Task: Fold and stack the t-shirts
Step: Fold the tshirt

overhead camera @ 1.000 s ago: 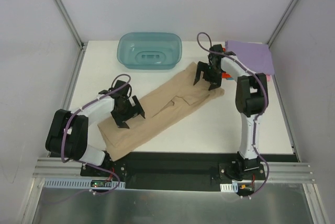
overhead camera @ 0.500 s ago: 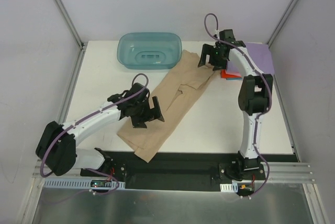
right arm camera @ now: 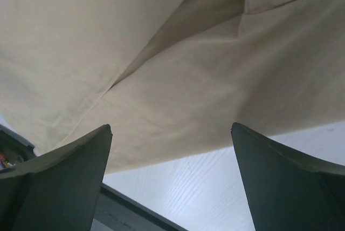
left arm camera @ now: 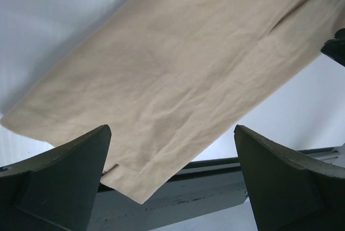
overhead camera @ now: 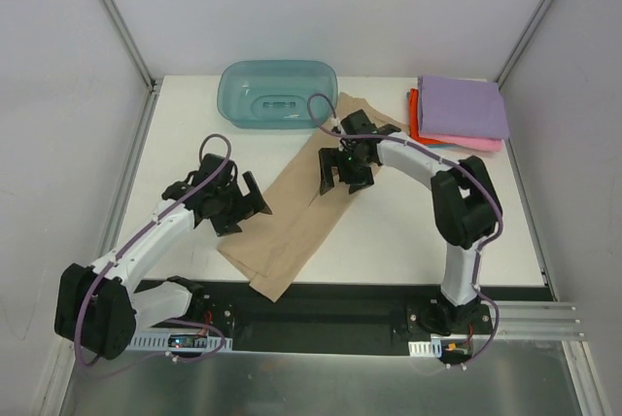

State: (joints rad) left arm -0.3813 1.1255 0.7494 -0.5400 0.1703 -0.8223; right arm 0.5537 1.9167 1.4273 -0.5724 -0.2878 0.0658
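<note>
Both arms have shifted: right gripper [overhead camera: 340, 175] gapes empty above the tan-beige cloth trousers [overhead camera: 292, 226] lying diagonally mid-table, left gripper [overhead camera: 245, 214] gapes empty beside them; a crosswise fold looks next.

tub [overhead camera: 279, 95] rear centre of table [overhead camera: 408, 231] | stack of folded t-shirts [overhead camera: 462, 105] rear right | flat pair of trousers [overhead camera: 292, 226] diagonal, front-left towards tub | left pincer [overhead camera: 243, 214] beside its left edge | right pincer [overhead camera: 340, 181] over its far half
</note>
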